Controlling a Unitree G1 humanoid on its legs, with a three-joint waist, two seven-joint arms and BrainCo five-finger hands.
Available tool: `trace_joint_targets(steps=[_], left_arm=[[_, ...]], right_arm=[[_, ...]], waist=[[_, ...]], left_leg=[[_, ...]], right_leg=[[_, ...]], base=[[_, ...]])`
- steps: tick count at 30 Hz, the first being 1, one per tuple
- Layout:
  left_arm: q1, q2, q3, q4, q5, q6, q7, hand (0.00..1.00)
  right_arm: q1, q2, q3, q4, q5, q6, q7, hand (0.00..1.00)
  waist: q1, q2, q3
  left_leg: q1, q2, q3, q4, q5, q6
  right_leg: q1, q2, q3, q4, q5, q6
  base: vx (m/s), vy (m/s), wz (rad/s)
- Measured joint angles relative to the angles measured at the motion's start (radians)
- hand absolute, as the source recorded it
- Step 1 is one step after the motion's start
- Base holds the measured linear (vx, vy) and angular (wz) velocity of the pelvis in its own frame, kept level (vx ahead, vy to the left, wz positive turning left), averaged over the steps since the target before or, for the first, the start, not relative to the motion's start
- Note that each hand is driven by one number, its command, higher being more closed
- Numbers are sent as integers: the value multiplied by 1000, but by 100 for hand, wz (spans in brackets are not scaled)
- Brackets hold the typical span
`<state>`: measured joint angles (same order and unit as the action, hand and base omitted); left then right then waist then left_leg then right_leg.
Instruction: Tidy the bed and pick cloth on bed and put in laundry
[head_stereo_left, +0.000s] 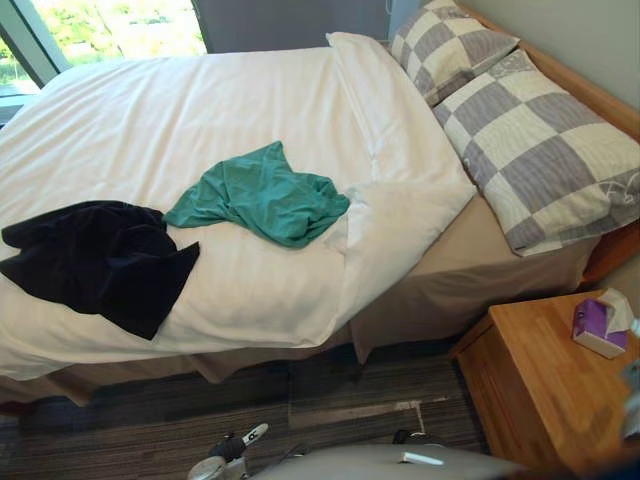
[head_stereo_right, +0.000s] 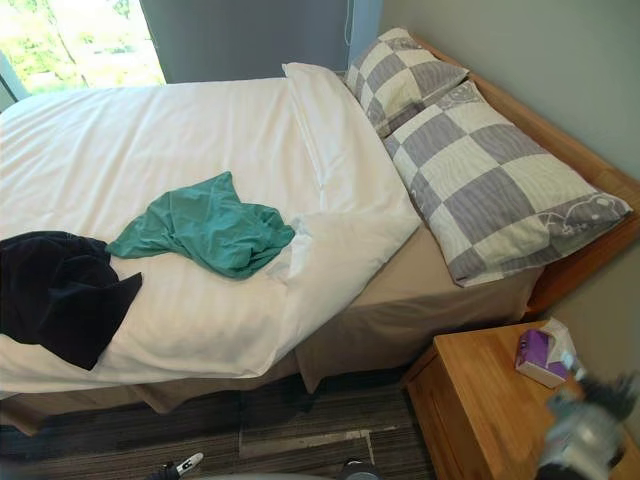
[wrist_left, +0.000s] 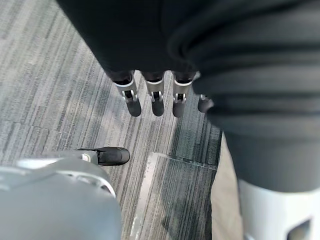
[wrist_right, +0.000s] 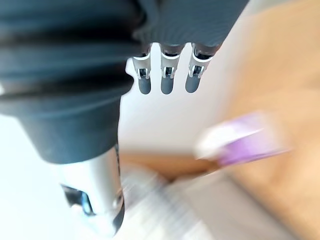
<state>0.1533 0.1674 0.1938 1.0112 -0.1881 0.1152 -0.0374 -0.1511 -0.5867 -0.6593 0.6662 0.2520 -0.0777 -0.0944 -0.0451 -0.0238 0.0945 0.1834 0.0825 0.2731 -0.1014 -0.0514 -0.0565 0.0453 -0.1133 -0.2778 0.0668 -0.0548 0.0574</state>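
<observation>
Green cloth (head_stereo_left: 262, 195), black cloth (head_stereo_left: 95, 260) on bed (head_stereo_left: 200, 110); seemingly touching.

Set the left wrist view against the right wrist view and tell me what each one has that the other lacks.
Left wrist view: the left hand hangs with straight fingers over grey striped carpet. Right wrist view: past the right hand lie the wooden nightstand and a blurred purple tissue box. Shared: each view looks along its own hand, and each hand is open, with straight fingers that hold nothing.
</observation>
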Motion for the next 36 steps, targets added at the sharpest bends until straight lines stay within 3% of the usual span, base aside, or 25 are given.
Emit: trace_joint_targets(steps=[2, 6, 11, 14, 18, 20, 22, 27, 32, 36], left_arm=[[9, 4, -18, -19, -21, 7, 1, 0], [24, -6, -51, -52, -33, 9, 4, 0], [46, -3, -76, -83, -19, 2, 30, 0], [45, 9, -75, -107, -16, -15, 44, 0], [-11, 35, -72, -107, -17, -20, 44, 0], [-63, 44, -30, -125, -16, -20, 44, 0], [-101, 55, -5, -140, -14, -23, 45, 0], [-134, 87, 13, -166, -7, -28, 52, 0], [-216, 95, 34, -216, -6, -42, 77, 0], [-260, 115, 43, -246, -6, -36, 88, 0]], right_arm=[[-21, -10, 55, -109, -13, -28, 70, 0], [-50, -10, 227, -339, -105, -39, 168, 0], [-101, -9, 436, -448, -223, -18, 211, 0], [-203, -2, 560, -450, -278, 18, 209, 0], [-365, 27, 657, -401, -343, 76, 170, 0], [-487, 27, 721, -333, -378, 111, 126, 0], [-604, 27, 756, -261, -438, 141, 86, 0], [-762, 16, 796, -157, -569, 172, 42, 0], [-875, -41, 868, -121, -591, 226, 41, 0], [-908, -46, 871, -84, -588, 277, 52, 0]], waist=[[-3, -3, -5], [2, -25, -9], [10, -47, 0], [32, -69, 20], [64, -106, 100], [95, -123, 155], [121, -128, 202], [149, -137, 263], [173, -145, 324], [179, -161, 339]], left_leg=[[-4, 2, -8, 5, 0, 0], [-10, 1, -16, 5, 0, -1], [-17, -12, -38, 19, 0, -2], [-63, -14, -45, 31, 0, -1], [-136, -6, -74, 79, -6, 6], [-218, 5, -95, 131, -16, 10], [-282, 14, -119, 175, -17, 10], [-355, 33, -147, 232, -22, 2], [-437, 47, -159, 295, -30, 8], [-506, 48, -173, 333, -36, 17]], right_leg=[[0, 4, -9, -1, 0, -1], [3, 4, -13, -16, 1, -2], [21, -13, -15, -19, 2, 0], [-11, -16, -16, -21, 5, 6], [-43, -15, -28, -18, 13, -1], [-85, -10, -43, -17, 24, -13], [-117, -4, -46, -17, 37, -19], [-151, 10, -41, -19, 70, -25], [-180, 30, -38, -57, 142, -32], [-224, 28, -38, -59, 163, -31]], base=[[118, -11, 12], [99, -6, 8], [27, 14, 17], [-59, -1, 12], [-147, -34, 28], [-162, -43, 27], [-66, -31, 26], [9, 1, 21], [-26, 57, 11], [-35, 68, 9]])
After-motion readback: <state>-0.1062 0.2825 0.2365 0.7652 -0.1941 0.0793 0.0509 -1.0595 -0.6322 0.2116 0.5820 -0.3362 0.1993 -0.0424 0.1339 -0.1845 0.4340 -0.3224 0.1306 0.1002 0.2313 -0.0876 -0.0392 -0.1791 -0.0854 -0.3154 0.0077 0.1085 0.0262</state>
